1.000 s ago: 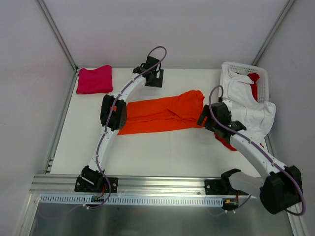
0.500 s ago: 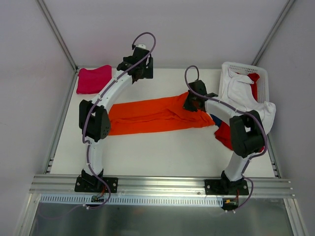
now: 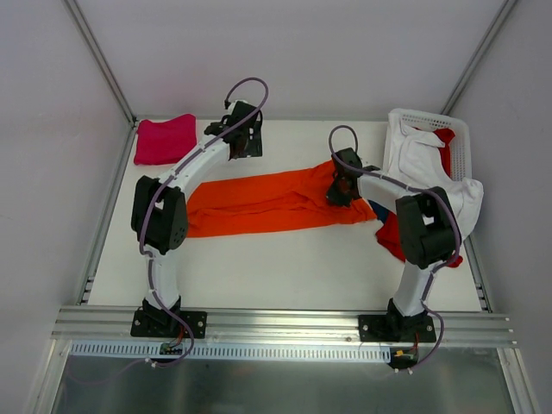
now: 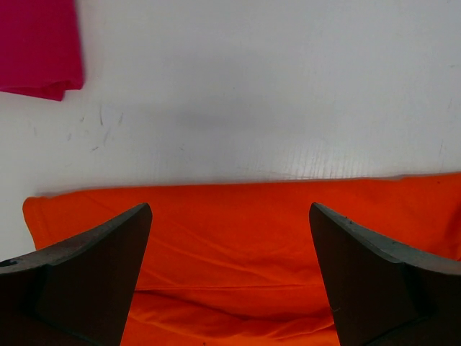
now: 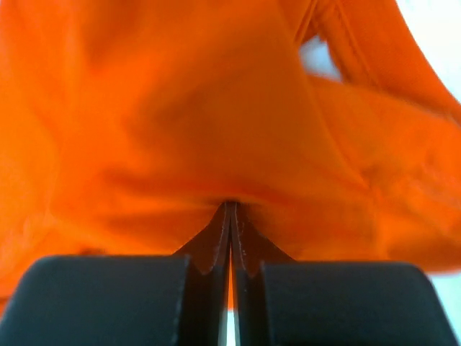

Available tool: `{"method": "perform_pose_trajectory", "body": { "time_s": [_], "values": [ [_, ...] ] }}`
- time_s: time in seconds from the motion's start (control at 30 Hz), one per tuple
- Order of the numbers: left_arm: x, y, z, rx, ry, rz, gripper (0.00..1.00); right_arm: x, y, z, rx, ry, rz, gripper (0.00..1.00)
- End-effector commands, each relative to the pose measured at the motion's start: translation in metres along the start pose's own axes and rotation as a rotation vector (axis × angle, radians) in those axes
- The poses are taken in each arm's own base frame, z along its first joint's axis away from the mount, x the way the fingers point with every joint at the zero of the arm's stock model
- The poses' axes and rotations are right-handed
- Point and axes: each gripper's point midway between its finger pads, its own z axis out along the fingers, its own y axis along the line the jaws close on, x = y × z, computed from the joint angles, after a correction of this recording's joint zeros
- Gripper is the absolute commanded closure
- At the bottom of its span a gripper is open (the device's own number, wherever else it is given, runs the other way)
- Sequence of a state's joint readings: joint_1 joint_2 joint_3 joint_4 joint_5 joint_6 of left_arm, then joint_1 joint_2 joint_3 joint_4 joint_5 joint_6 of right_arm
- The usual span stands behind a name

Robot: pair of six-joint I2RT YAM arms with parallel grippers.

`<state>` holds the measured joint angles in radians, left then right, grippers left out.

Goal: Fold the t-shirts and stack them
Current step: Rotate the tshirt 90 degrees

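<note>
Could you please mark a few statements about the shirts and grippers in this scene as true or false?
1. The right gripper is shut on the orange t-shirt. True.
2. The left gripper grips that shirt too. False: its jaws stand open, holding nothing.
3. The magenta-pink t-shirt lies folded at the far left corner of the table. True.
4. The white basket is empty. False: a white t-shirt spills from it.

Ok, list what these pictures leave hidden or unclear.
Right wrist view: blurred orange shirt fills the frame; how many layers the right hand pinches is unclear.
Left wrist view: pink shirt cut off by the corner.
Top view: white shirt covers most of the basket.
</note>
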<state>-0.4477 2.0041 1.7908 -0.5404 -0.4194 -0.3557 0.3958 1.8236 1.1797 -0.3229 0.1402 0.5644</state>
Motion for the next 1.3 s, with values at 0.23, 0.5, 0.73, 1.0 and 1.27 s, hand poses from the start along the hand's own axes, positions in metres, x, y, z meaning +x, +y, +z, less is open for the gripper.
{"method": "perform_pose_trajectory", "body": {
  "time_s": [0.23,0.5,0.73,1.0,1.27],
  "values": [
    [-0.015,0.012,-0.034,0.019,-0.051,-0.080,0.08,-0.040,0.018,0.050,-0.045,0.122,0.188,1.00],
    [-0.012,0.015,-0.029,-0.004,-0.047,-0.076,0.09,-0.088,0.057,0.082,-0.197,0.139,0.272,0.99],
    [-0.005,0.017,-0.031,-0.007,-0.034,-0.062,0.10,-0.124,0.141,0.139,-0.521,0.124,0.414,0.99],
    [-0.007,0.035,-0.043,-0.063,-0.067,-0.041,0.10,-0.176,0.234,0.131,-0.839,-0.090,0.367,0.92],
    [-0.008,0.038,-0.045,-0.072,-0.074,-0.061,0.10,-0.208,0.265,0.026,-1.107,-0.313,0.153,0.00]
  ]
}}
